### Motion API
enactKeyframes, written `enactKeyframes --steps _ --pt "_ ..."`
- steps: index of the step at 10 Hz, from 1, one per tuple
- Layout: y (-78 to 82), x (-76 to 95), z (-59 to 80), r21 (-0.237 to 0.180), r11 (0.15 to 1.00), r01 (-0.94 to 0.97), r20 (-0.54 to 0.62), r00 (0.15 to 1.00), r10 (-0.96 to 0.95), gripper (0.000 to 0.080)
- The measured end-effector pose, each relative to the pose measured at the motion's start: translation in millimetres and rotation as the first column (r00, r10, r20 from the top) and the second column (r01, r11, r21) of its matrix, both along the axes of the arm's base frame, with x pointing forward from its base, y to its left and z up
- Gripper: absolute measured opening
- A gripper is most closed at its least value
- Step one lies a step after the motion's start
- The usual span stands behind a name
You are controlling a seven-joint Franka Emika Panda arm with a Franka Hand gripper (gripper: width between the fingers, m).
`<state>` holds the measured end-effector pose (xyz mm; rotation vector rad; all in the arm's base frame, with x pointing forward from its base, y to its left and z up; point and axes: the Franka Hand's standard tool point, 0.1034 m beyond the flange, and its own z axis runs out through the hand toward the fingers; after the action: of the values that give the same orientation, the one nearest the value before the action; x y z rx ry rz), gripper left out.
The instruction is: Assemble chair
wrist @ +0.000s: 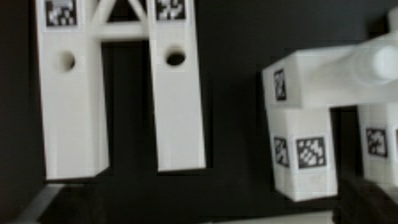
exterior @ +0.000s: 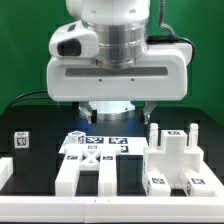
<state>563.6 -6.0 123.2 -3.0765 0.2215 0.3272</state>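
The chair's white parts lie loose on the black table. A forked piece point(exterior: 85, 172) with two long bars lies at the front centre. In the wrist view its bars point(wrist: 178, 95) each carry a round hole and join at a crossbar with tags. A blocky piece with upright posts and tags point(exterior: 176, 160) sits on the exterior view's right and shows in the wrist view as tagged blocks point(wrist: 306, 140). My gripper point(exterior: 113, 113) hangs above the table between these two pieces. It is open point(wrist: 217, 205), with dark fingertips point(wrist: 80, 200) at the frame's edge and nothing between them.
A small white tagged part point(exterior: 20, 140) lies on the exterior view's left. The marker board point(exterior: 97, 141) with several tags lies flat behind the forked piece. The table's white raised border point(exterior: 5, 178) runs along the front edge. A green backdrop stands behind.
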Motion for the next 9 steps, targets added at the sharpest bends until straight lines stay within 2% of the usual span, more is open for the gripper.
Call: enactKeyframes --steps 3,4,5,6,7,8,9 --pt "-4.0 10.0 -3.9 -0.026 0.999 -0.03 0.191 0.981 0.035 0.0649" --pt "-16.6 4.1 -11.4 -0.029 0.997 -0.072 0.193 0.978 0.076 0.0649" --pt "-38.3 0.5 -13.3 -0.029 0.995 -0.096 0.181 0.978 0.099 0.0649" --pt "-61.8 -3.8 -21.4 -0.032 0.992 -0.123 0.195 0.973 0.127 0.0649" --pt "-77.5 -14.1 -36.9 -0.035 0.991 -0.128 0.195 0.972 0.133 0.0649" --pt "-83.1 -17.8 -43.9 -0.037 0.99 -0.137 0.19 0.972 0.141 0.0649" --pt "-85.5 -14.5 -41.8 -0.038 0.99 -0.138 0.196 0.97 0.142 0.0649"
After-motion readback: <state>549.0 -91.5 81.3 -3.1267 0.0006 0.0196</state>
